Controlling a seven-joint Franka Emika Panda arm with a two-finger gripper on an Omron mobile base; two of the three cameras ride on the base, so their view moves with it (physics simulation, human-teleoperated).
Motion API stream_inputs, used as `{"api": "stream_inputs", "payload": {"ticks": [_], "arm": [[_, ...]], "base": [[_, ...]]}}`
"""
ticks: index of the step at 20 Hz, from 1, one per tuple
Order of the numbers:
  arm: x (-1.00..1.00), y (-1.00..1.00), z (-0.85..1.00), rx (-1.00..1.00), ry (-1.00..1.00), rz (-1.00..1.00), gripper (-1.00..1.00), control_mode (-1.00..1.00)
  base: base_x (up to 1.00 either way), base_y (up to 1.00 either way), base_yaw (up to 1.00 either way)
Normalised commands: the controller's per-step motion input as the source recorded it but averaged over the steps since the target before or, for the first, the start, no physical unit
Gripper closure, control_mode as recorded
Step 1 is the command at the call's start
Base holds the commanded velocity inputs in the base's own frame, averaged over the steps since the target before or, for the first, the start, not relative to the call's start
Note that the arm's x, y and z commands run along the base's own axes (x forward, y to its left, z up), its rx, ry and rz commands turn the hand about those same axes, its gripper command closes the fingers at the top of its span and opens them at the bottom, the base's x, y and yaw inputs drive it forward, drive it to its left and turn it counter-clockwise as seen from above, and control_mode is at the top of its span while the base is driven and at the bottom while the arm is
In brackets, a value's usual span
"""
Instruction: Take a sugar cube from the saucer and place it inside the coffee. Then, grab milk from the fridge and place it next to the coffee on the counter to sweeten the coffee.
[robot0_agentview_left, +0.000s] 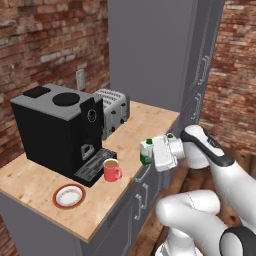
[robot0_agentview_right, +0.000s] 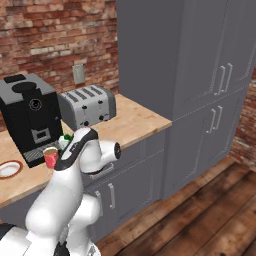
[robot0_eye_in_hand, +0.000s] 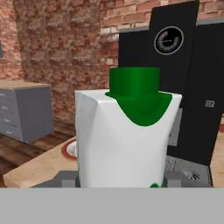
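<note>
One milk carton (robot0_agentview_left: 146, 151) is seen upright between the two fingers of the gripper (robot0_agentview_left: 150, 154), which are closed against its sides; in the hand view the carton (robot0_eye_in_hand: 124, 140) stands between the two dark finger tips (robot0_eye_in_hand: 65, 178), its green cap at 12 o'clock. In the left base view the carton is at the counter's (robot0_agentview_left: 145, 120) front edge, at 2 o'clock from the one red mug of coffee (robot0_agentview_left: 111, 170), near it but apart; whether its base touches the worktop cannot be told. One saucer (robot0_agentview_left: 69, 195) lies at 8 o'clock from the mug, and its white middle appears bare. One black coffee machine (robot0_agentview_left: 55, 131) stands at 10 o'clock from the mug, the mug just beside its drip tray. One silver toaster (robot0_agentview_left: 114, 111) is seen behind the machine, at 2 o'clock from it. In the right base view the mug (robot0_agentview_right: 50, 156) and a green sliver of the carton (robot0_agentview_right: 65, 140) are partly hidden by the arm. The tall grey cabinets (robot0_agentview_right: 200, 75) are closed.
</note>
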Motion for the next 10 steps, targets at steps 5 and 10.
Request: {"api": "stream_inputs", "payload": {"ticks": [5,10], "arm": [[0.36,0.09,-0.55,0.04,0.00,0.07,1.00,-1.00],[0.47,0.22,-0.33,0.01,0.00,0.00,1.00,-1.00]], "base": [[0.00,0.00,0.00],[0.00,0.00,0.00]]}}
